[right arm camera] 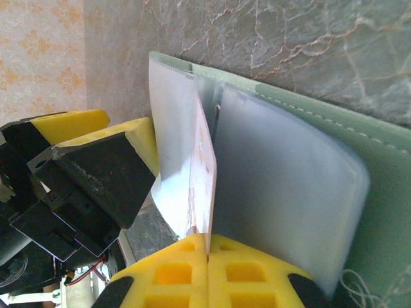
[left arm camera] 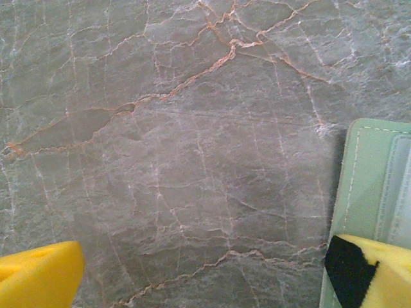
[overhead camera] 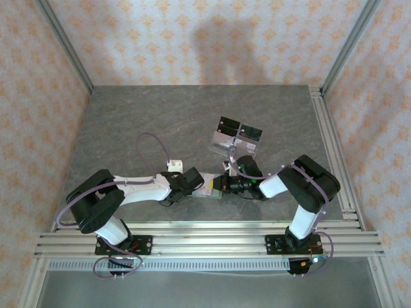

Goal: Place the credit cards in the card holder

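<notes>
- The right claw (right arm camera: pixel 207 256) is pinched shut on a card (right arm camera: pixel 202 173), gripping its near edge. The card stands on edge, straight out ahead of the fingertips.
- The wallet (right arm camera: pixel 359 135) lies open on the table (left arm camera: pixel 160 160), just ahead of that claw and off to its right. Its clear sleeves (right arm camera: pixel 282 186) bow upward, and the card's far end sits in the gap between two sleeve leaves.
- The left claw (left arm camera: pixel 205 276) is spread wide and holds nothing. One fingertip (left arm camera: pixel 372 269) overlaps the wallet's edge (it looks to be pinning it, though I cannot tell how hard), and the other is over bare table.
- The step in hand, as I judge it, is seating the card in a pocket. Push slowly along the card's own plane, so it slides rather than buckles.
- Check that the leading corner is inside a pocket mouth, not merely between leaves; the pictures do not settle which.
- Release only once most of the card is buried, with the left fingertip bracing the wallet against the push.
</notes>
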`<move>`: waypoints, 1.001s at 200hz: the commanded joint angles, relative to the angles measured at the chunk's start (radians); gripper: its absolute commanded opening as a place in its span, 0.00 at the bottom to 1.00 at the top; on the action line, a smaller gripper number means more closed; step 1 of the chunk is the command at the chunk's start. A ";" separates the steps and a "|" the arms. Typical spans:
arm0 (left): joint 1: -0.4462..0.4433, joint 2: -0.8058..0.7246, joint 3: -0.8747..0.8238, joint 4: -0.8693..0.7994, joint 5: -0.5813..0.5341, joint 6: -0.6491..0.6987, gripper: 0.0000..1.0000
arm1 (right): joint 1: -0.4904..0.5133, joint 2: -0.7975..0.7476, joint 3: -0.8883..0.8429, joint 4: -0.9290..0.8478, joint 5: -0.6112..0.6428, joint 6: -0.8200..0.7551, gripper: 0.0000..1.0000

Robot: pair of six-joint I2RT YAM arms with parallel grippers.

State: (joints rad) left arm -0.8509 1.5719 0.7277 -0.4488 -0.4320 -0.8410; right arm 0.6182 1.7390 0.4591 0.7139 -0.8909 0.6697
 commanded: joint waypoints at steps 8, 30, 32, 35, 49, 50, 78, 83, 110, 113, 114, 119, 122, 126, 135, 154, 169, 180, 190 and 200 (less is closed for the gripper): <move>0.010 0.058 -0.029 -0.093 -0.028 -0.003 1.00 | 0.003 0.019 0.015 -0.053 -0.006 -0.035 0.00; 0.010 0.059 -0.029 -0.091 -0.028 -0.001 1.00 | 0.012 0.028 0.021 -0.043 -0.007 -0.030 0.00; 0.009 0.059 -0.028 -0.091 -0.028 -0.002 1.00 | 0.014 0.029 0.022 -0.041 -0.007 -0.028 0.00; 0.010 0.059 -0.028 -0.091 -0.028 -0.002 1.00 | 0.015 0.031 0.023 -0.038 -0.006 -0.026 0.00; 0.010 0.060 -0.028 -0.091 -0.028 -0.001 1.00 | 0.020 0.039 0.026 -0.020 -0.005 -0.014 0.00; 0.009 0.060 -0.028 -0.092 -0.028 -0.001 1.00 | 0.020 0.039 0.026 -0.018 -0.005 -0.014 0.00; 0.009 0.059 -0.028 -0.093 -0.027 -0.003 1.00 | 0.022 0.059 0.024 0.047 0.000 0.027 0.00; 0.010 0.059 -0.029 -0.093 -0.028 -0.003 1.00 | 0.022 0.064 0.024 0.061 0.001 0.038 0.00; 0.009 0.060 -0.028 -0.093 -0.027 -0.003 1.00 | 0.023 0.085 0.022 0.123 0.000 0.075 0.00; 0.007 0.060 -0.029 -0.093 -0.027 -0.003 1.00 | 0.023 0.088 0.023 0.129 -0.001 0.079 0.00; 0.007 0.061 -0.029 -0.093 -0.027 -0.003 1.00 | 0.023 0.089 0.023 0.131 -0.002 0.081 0.00; 0.008 0.062 -0.028 -0.093 -0.027 -0.003 1.00 | 0.025 0.093 0.022 0.145 -0.002 0.090 0.00; 0.007 0.062 -0.028 -0.093 -0.027 -0.002 1.00 | 0.025 0.095 0.022 0.154 -0.004 0.095 0.00; 0.009 0.063 -0.027 -0.093 -0.027 -0.003 1.00 | 0.026 0.099 0.022 0.160 -0.006 0.100 0.00; 0.009 0.065 -0.028 -0.093 -0.025 -0.003 1.00 | 0.029 0.105 0.023 0.173 -0.007 0.108 0.00; 0.007 0.066 -0.027 -0.092 -0.026 -0.004 1.00 | 0.035 0.113 0.028 0.182 -0.006 0.114 0.00; 0.008 0.067 -0.025 -0.093 -0.025 -0.004 1.00 | 0.035 0.110 0.022 0.188 0.002 0.116 0.00; 0.009 0.066 -0.027 -0.093 -0.026 -0.004 1.00 | 0.035 0.106 0.017 0.187 0.007 0.114 0.00; 0.008 0.066 -0.025 -0.093 -0.026 -0.004 1.00 | 0.035 0.102 0.009 0.186 0.014 0.112 0.00; 0.007 0.068 -0.025 -0.093 -0.026 -0.003 1.00 | 0.036 0.098 0.001 0.186 0.022 0.110 0.00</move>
State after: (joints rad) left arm -0.8513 1.5784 0.7326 -0.4496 -0.4339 -0.8413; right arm 0.6415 1.8290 0.4770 0.8757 -0.8982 0.7834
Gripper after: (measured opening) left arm 0.997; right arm 0.041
